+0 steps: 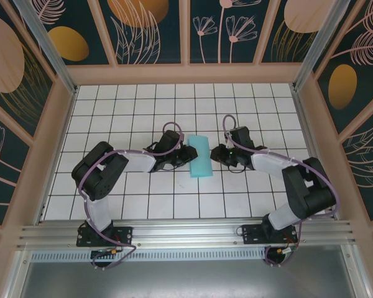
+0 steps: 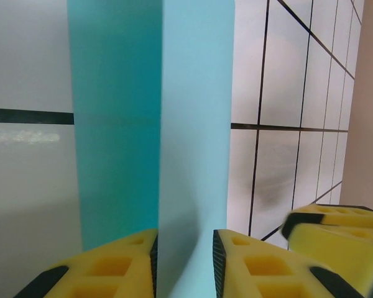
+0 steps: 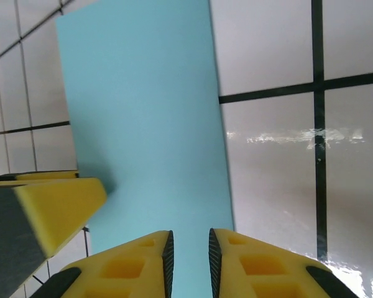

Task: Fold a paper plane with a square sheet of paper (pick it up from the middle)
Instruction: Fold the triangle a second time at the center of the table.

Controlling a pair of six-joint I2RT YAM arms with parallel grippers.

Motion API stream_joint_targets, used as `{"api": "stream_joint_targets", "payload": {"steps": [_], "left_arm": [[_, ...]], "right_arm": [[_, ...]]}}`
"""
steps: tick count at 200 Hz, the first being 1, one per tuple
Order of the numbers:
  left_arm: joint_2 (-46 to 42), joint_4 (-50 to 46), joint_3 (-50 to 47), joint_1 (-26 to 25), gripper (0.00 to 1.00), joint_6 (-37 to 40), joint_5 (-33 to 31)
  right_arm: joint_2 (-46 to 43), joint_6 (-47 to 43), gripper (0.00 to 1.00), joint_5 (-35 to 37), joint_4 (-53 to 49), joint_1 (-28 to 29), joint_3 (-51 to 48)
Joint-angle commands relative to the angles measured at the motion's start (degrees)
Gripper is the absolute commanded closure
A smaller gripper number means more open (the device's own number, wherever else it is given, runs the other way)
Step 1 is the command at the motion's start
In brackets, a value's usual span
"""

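Left hand (image 2: pixel 183 264), right hand (image 3: pixel 188 264) flank creased cyan paper (image 1: pixel 199 156).

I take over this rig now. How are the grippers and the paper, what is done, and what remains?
Left gripper: jaws slightly apart over the left side of the paper, no clamp seen.
Right gripper: jaws slightly apart over its right side.
Paper: a narrow folded strip in the middle of the table, between both grippers.
Done: sheet folded narrower than a square.
Left: nose and wing folds; no plane yet.
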Motion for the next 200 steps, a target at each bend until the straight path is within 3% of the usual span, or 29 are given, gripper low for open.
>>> {"api": "stream_joint_targets", "payload": {"steps": [1,59,94,133,170,200], "left_arm": [[1.0,1.5,1.9,0.3,0.73,-0.5,0.8],[1.6,-2.5,4.0,0.3,0.87,2.8,1.3],[1.0,-5.5,5.9,0.3,0.87,4.7,1.4],[1.1,-7.6,6.8,0.3,0.95,5.4,0.8],[-0.5,-9.0,6.3,0.7,0.96,7.0,2.8],[-1.2,-7.7,5.1,1.7,0.96,6.5,5.4]], "right_arm": [[-3.1,-0.6,0.72,3.3,1.9,0.7,-2.3],[-5.2,-0.1,0.71,4.8,1.0,1.5,-4.1],[-7.8,-1.0,0.67,5.9,1.0,2.2,-5.3],[-9.9,-2.8,0.62,7.2,0.1,3.4,-5.4],[-13.0,-3.2,0.46,8.5,1.2,6.6,-6.8],[-15.0,-4.8,0.47,8.3,3.9,10.3,-9.3]]}}
